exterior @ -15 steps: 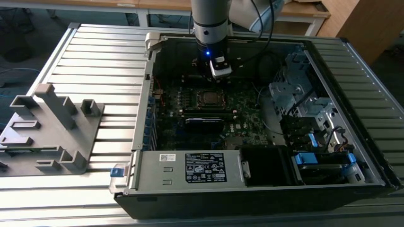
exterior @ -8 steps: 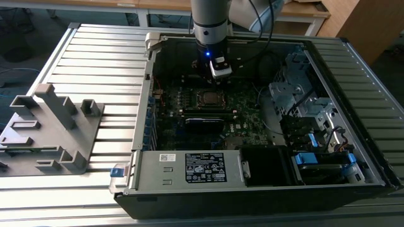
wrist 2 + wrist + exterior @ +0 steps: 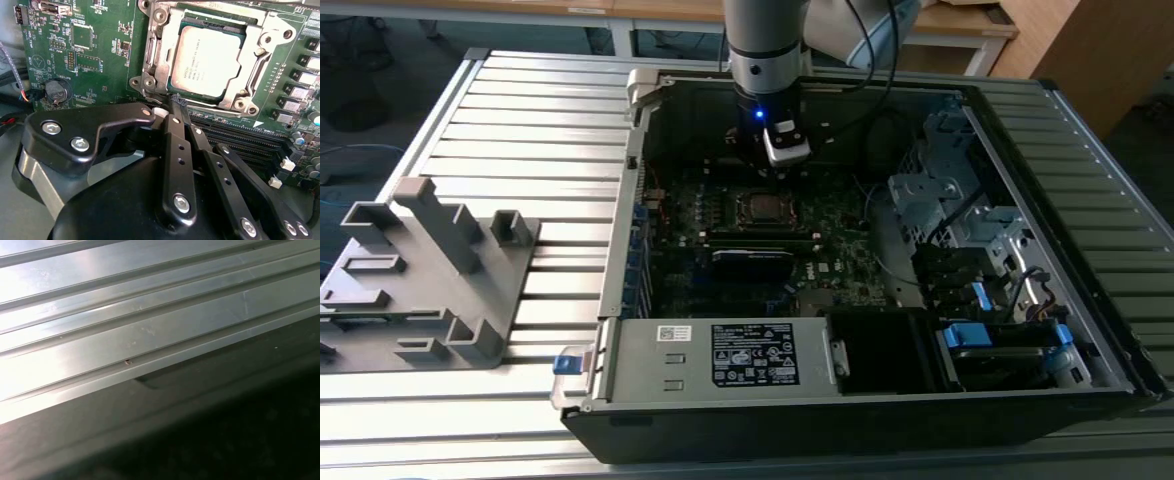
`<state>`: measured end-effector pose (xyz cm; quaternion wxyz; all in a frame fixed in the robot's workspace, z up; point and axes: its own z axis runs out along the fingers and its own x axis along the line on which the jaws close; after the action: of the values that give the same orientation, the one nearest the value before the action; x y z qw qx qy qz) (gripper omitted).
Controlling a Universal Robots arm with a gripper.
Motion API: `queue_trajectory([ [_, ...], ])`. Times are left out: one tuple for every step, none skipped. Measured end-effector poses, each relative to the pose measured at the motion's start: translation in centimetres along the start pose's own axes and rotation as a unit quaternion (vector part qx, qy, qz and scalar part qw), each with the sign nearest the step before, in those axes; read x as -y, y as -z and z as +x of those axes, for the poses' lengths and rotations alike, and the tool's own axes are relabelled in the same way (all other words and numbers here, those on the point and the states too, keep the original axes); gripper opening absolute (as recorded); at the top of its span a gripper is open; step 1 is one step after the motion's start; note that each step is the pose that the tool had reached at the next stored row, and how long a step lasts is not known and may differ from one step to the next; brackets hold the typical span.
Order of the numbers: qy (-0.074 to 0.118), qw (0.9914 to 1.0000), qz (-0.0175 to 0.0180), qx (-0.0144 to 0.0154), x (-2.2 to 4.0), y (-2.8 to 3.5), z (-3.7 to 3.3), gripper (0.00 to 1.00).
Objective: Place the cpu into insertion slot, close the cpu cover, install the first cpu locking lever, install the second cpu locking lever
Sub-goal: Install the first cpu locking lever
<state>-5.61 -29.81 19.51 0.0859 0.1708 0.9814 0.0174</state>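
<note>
**The cpu sits in its socket**

The cpu (image 3: 209, 61) lies under the closed cpu cover (image 3: 156, 55). The gripper (image 3: 178, 101), fingers pressed together, hangs beside it. The computer case (image 3: 854, 400) rests on a ribbed metal table (image 3: 520, 110).

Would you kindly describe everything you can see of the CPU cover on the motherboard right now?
The cpu cover, a thin silvery metal square frame with an open centre window, lies closed and flat over the socket on the green motherboard. Through its window shows the dull silvery-grey top of the small square cpu. Screws sit at the frame's corners, and its surface looks stamped and slightly scuffed. In the second wrist view the black gripper has its fingers together, tips at the cover's near edge; whether they touch it is unclear.
</note>
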Motion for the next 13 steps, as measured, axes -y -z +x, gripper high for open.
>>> queue_trajectory([
  [0.0,1.0,0.0001,0.0,-0.02,0.0,-0.01,0.11],
  [0.0,1.0,0.0001,0.0,-0.04,0.0,-0.01,0.11],
  [0.0,1.0,0.0,-0.0001,-0.05,-0.01,-0.03,0.11],
  [0.0,1.0,0.0,-0.0001,-0.07,-0.01,-0.06,0.11],
  [0.0,1.0,0.0,0.0,-0.1,-0.02,-0.09,0.11],
  [0.0,1.0,0.0,0.0,-0.11,-0.03,-0.11,0.11],
  [0.0,1.0,0.0,0.0,-0.13,-0.03,-0.13,0.11],
  [0.0,1.0,0.0,0.0,-0.15,-0.03,-0.15,0.11],
  [0.0,1.0,0.0,0.0,-0.17,-0.04,-0.17,0.11],
  [0.0,1.0,0.0,0.0,-0.18,-0.04,-0.19,0.11],
  [0.0,1.0,0.0,0.0,-0.2,-0.04,-0.2,0.11],
  [0.0,1.0,-0.0001,0.0,-0.21,-0.05,-0.22,0.11],
  [0.0,1.0,-0.0001,0.0,-0.22,-0.06,-0.23,0.11],
])
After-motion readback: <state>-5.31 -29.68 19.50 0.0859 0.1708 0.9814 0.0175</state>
